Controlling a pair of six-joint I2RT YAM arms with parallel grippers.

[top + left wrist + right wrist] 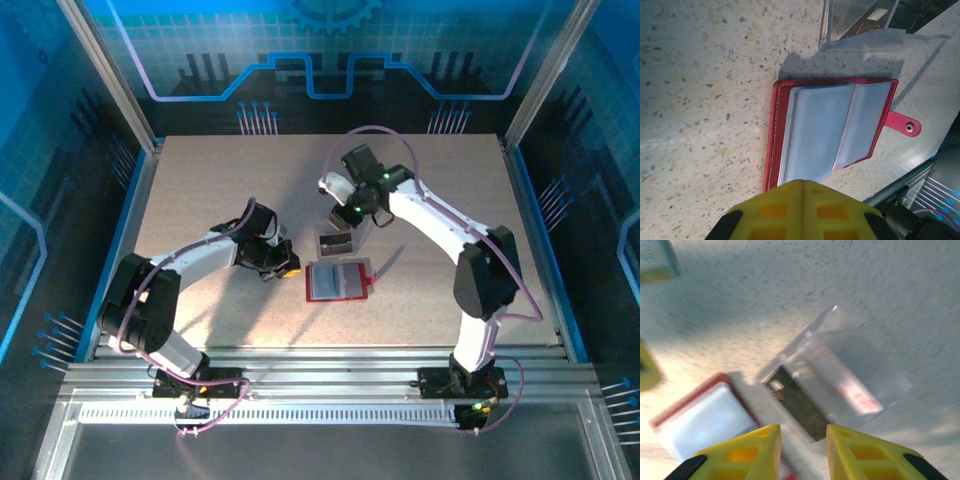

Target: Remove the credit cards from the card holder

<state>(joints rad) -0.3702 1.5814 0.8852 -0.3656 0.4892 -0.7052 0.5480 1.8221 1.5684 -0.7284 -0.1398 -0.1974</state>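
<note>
The red card holder (338, 281) lies open on the table, its pale grey pockets (832, 132) facing up and its clasp tab (903, 124) sticking out to the side. No card edge shows in the pockets. My left gripper (283, 262) is shut, fingertips (802, 186) just off the holder's left edge with nothing visible between them. A dark credit card (797, 402) lies inside the clear tray (840, 375) just behind the holder. My right gripper (802, 440) hovers open above that tray, empty; this view is blurred. The holder (705, 417) sits beside it.
The clear tray (335, 240) stands directly behind the holder, and its wall (860, 40) is close to the holder's far edge. Speckled tabletop (200, 190) stretches to the left and back. A metal rail (330, 360) runs along the near edge.
</note>
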